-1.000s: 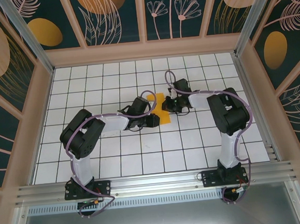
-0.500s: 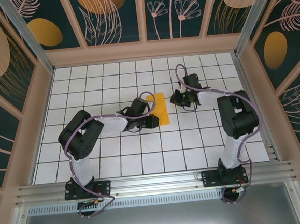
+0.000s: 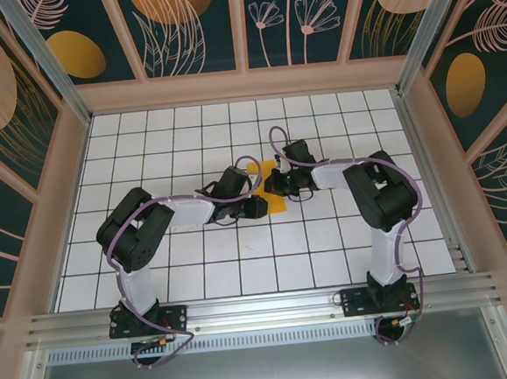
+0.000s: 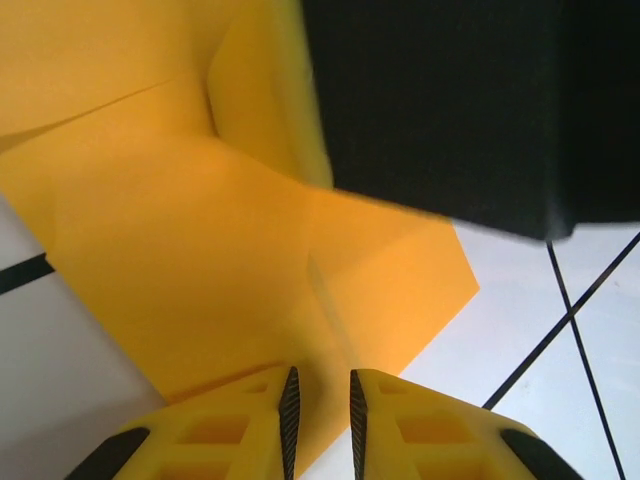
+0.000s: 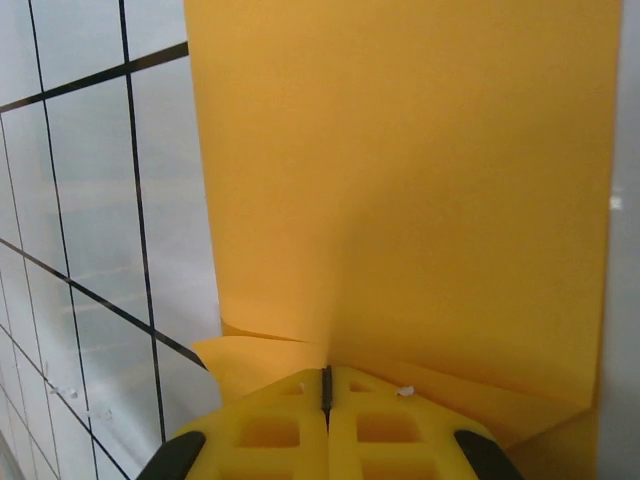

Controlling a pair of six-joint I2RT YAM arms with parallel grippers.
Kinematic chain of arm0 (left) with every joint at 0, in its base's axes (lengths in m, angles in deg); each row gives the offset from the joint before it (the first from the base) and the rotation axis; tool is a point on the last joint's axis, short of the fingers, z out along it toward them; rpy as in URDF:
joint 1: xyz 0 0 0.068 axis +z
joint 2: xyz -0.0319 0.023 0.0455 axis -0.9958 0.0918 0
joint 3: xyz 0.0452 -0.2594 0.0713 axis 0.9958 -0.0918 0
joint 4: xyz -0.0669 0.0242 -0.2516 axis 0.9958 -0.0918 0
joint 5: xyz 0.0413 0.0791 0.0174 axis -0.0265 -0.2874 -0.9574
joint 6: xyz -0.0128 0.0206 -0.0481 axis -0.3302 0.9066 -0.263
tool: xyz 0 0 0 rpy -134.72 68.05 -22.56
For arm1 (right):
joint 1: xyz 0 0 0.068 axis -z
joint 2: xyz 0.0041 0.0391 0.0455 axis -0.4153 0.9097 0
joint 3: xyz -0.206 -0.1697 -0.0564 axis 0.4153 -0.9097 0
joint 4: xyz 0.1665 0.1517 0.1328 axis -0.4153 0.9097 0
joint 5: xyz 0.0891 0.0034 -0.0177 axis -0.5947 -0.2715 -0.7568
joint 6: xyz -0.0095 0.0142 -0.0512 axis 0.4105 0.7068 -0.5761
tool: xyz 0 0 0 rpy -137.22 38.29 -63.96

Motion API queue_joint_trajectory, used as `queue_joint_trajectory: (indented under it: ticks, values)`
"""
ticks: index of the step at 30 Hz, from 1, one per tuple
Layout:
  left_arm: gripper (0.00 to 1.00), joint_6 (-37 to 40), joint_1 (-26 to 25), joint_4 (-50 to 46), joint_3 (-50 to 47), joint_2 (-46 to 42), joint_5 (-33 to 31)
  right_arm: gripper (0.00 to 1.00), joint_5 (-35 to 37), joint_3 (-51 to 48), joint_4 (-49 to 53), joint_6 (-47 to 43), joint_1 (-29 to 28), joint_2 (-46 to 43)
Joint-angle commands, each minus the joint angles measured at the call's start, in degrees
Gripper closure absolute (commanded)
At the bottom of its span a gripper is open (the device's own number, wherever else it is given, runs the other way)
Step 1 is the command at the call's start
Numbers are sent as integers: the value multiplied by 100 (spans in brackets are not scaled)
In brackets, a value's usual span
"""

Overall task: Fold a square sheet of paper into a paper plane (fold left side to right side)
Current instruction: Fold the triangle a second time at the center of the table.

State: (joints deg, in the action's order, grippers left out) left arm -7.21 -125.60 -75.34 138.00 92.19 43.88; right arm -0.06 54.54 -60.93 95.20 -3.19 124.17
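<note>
- You see a white table (image 3: 153, 250) ruled with a black grid across the middle of the top view, with dark flower-patterned walls (image 3: 345, 15) along the upper edge and both sides.
- Two black arms rise from the bottom edge and bend inward, so that their tips meet just above the centre of the frame.
- The sheet of paper (image 3: 277, 203) lies there, orange-yellow and already folded, mostly hidden under the two tips.
- In your left wrist view the sheet of paper (image 4: 200, 250) covers the left and centre. A flap at the top curls up against a black shape (image 4: 440, 100) in the upper right.
- In your right wrist view the sheet of paper (image 5: 400, 180) covers the upper right, with grid tiles on the left.
- The right gripper (image 5: 326, 385) sits at the bottom centre, its yellow fingers pressed fully together and their tips against the paper.
- The left gripper (image 4: 320, 410) sits at the bottom edge with a thin slit between its fingers. You cannot tell whether they pinch the paper.
</note>
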Motion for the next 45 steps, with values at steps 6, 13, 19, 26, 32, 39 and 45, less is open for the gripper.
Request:
queue_joint_trajectory:
  ticks: [6, 13, 19, 26, 32, 39, 45]
  values:
    - [75, 75, 7, -604, -610, -228, 281, 93, 278, 88, 271, 23, 167, 172]
    - [75, -27, -1, -572, -960, -414, 209, 93, 232, 88, 260, 23, 189, 190]
    - [77, -153, 7, -648, -1002, -569, 197, 93, 204, 36, 240, 14, 176, 183]
    - [76, -46, 22, -971, -416, -1179, 269, 93, 162, -7, 211, 13, 180, 165]
    - [75, 92, 48, -1054, 139, -871, 211, 93, 145, 26, 201, 5, 167, 172]
    - [76, 156, 96, -878, 579, -51, 275, 93, 142, 31, 228, -17, 157, 166]
    - [76, 126, 97, -811, 310, 136, 222, 93, 136, 30, 223, -20, 149, 97]
